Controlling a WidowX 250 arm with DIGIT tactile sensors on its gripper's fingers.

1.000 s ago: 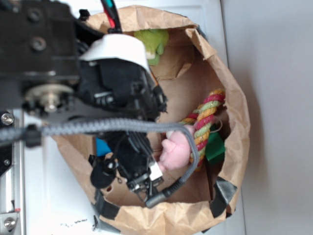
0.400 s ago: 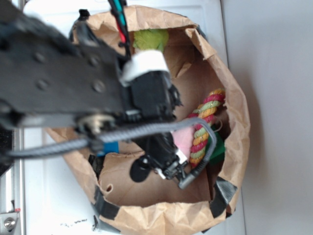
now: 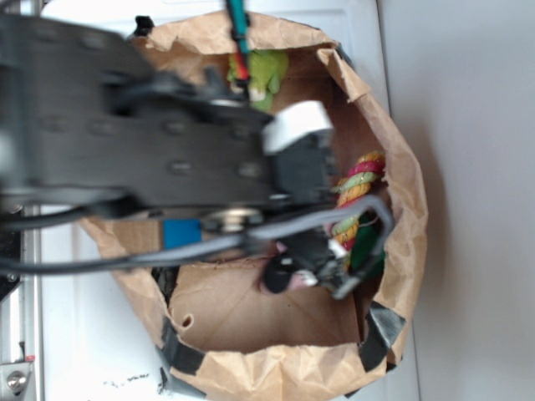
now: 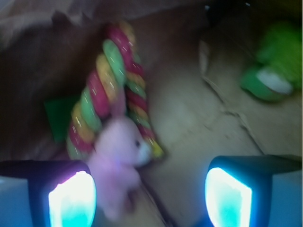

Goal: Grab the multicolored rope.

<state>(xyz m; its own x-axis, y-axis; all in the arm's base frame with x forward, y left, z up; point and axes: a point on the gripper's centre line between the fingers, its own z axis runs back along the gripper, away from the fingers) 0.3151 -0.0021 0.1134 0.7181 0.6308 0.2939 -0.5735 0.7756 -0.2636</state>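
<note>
Three soft toys sit in the brown paper bag (image 3: 399, 251), whose rolled rim stands open on the white surface (image 3: 92, 334). From where I stand, the black arm (image 3: 142, 159) reaches across the bag's mouth from the left and covers part of the floor. The multicolored rope (image 3: 358, 180), twisted in red, yellow and green strands, lies along the bag's right wall, with its upper end near the rim and its lower part hidden behind the gripper (image 3: 322, 266). In the wrist view the rope (image 4: 111, 90) runs slantwise across the bag floor, and the pink plush toy (image 4: 117, 163) lies over its lower end, touching it. The gripper (image 4: 150, 196) has its two fingers spread wide apart with nothing between them; the left finger (image 4: 71, 198) is just beside the pink plush, and the rope lies beyond the fingertips, not touched. A green plush toy (image 3: 261, 73) rests by the far rim of the bag, well apart from the rope, and shows blurred in the wrist view's upper right corner (image 4: 272, 61). A dark green scrap (image 4: 57, 118) lies beside the rope against the wall.
</note>
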